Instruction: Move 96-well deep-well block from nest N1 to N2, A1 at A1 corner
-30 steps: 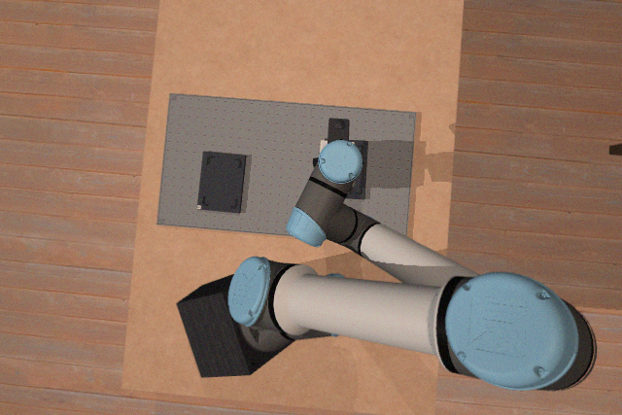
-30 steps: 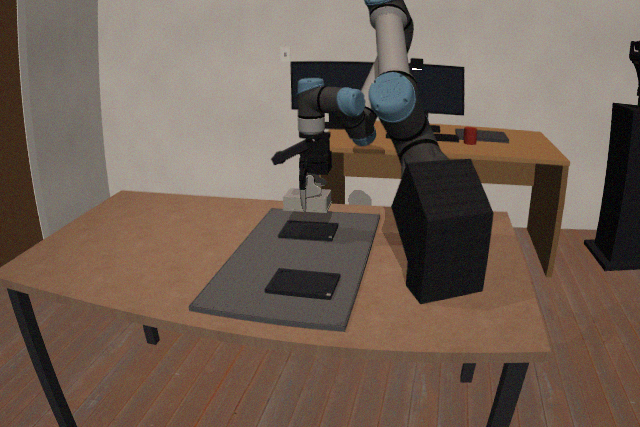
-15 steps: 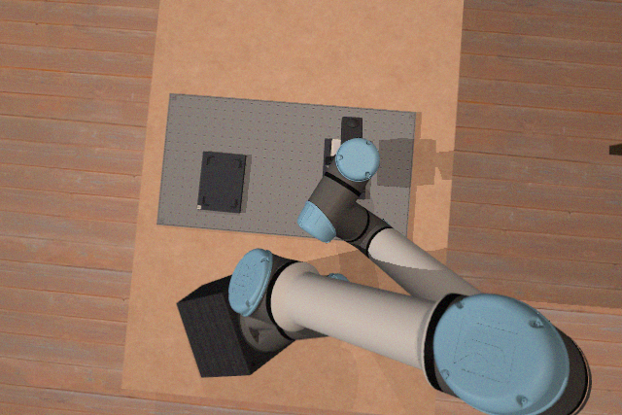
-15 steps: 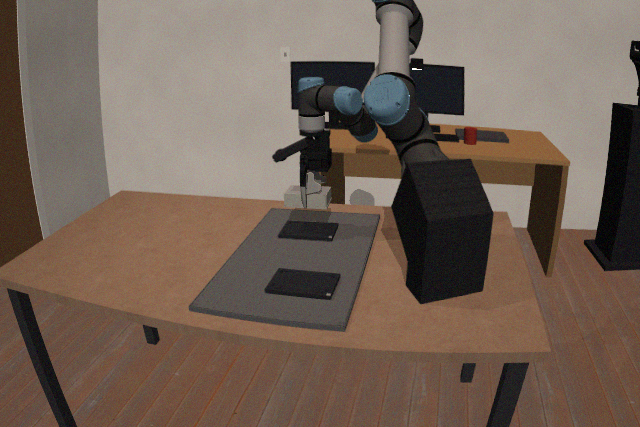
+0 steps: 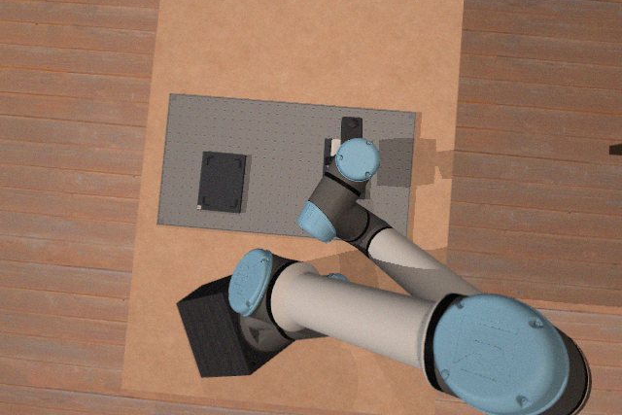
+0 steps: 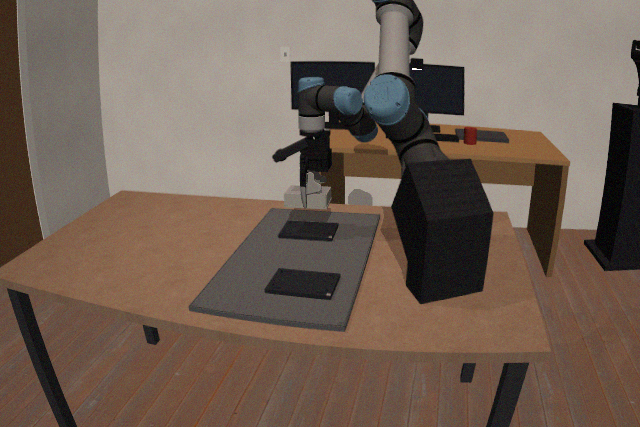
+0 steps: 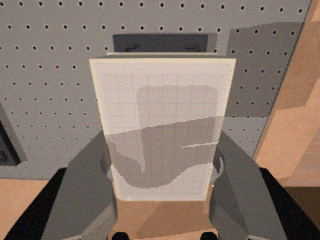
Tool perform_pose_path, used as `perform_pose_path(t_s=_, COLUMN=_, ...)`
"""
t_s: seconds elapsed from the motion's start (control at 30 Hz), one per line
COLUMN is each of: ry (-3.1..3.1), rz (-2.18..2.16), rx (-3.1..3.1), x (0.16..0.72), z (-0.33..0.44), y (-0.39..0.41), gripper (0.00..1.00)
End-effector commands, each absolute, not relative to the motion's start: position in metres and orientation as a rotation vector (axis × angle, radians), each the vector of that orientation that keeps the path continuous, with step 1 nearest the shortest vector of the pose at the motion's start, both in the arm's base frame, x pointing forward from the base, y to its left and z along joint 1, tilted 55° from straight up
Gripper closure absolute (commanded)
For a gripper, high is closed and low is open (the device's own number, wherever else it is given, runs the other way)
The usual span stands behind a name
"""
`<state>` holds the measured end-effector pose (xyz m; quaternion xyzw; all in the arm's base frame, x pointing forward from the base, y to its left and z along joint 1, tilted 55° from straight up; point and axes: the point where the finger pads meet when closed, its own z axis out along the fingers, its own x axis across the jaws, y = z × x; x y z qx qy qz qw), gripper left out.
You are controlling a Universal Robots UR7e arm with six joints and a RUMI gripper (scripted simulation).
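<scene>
Tan wooden surface (image 6: pixel 129 236) on dark legs, plank floor below, pale wall behind. Grey perforated board (image 6: pixel 248 277) mid-frame carries two dark nests: one far (image 6: pixel 308 230), one near (image 6: pixel 302 283). Fingers clamp the white deep-well block (image 7: pixel 162 125) at its long sides, lifted off the board above the far nest. Black pedestal (image 6: pixel 444 226) right. Background desk (image 6: pixel 516 145) with monitors (image 6: pixel 330 76), red cup (image 6: pixel 469 135).

- The block (image 7: pixel 162 127) looks like matt, milky white plastic with a faint grid on top.
- The gripper's (image 7: pixel 162 172) fingers, clamped on the block, look like smooth matt grey plastic.
- Below the block, the board (image 7: pixel 55 75) is dull grey metal with rows of small holes.
- Around the board, the table (image 6: pixel 129 236) is smooth matt wood.
</scene>
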<state>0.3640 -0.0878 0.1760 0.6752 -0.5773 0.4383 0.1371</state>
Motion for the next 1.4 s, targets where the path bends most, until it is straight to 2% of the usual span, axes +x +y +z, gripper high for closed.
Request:
perform_pose_path(t_s=0.0, ry=-1.671, rz=1.269, rx=1.954, x=0.364, z=0.176, y=-0.088, gripper=1.00)
perform_pose_path(t_s=1.37, ry=-1.670, rz=1.269, rx=1.954, x=0.381, z=0.153, y=-0.114, gripper=1.00)
